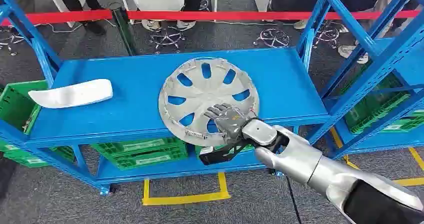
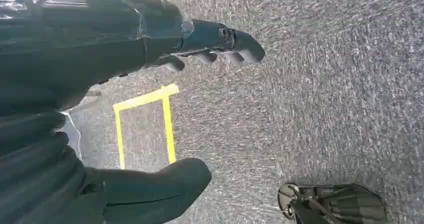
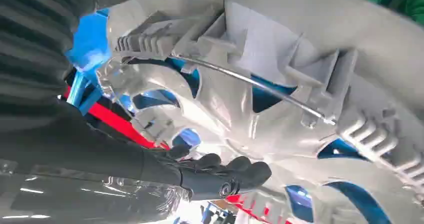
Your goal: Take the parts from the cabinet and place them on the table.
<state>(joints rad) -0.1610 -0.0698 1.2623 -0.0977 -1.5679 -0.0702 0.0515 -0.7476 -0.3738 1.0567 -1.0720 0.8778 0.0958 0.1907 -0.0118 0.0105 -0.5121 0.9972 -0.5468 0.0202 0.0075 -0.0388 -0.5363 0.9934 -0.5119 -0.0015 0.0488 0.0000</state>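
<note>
A silver hubcap [image 1: 207,91] lies on the top board of the blue cabinet shelf [image 1: 135,74], its near rim hanging over the front edge. My right hand [image 1: 230,120] grips that near rim, with the fingers [image 1: 220,111] spread on the upper face. The right wrist view shows the hubcap's underside [image 3: 280,84] with clips and a wire ring, and my dark fingers [image 3: 220,176] close against it. A white curved part [image 1: 72,93] rests at the shelf's left end. My left hand [image 2: 100,49] hangs over the grey floor, fingers apart and holding nothing.
Green crates [image 1: 140,151] sit on the lower shelf, with others at the left [image 1: 15,106] and in the right rack [image 1: 375,109]. Yellow floor tape [image 1: 185,199] marks the cabinet's foot. Behind a red barrier [image 1: 225,15] people stand among chair bases [image 1: 167,36].
</note>
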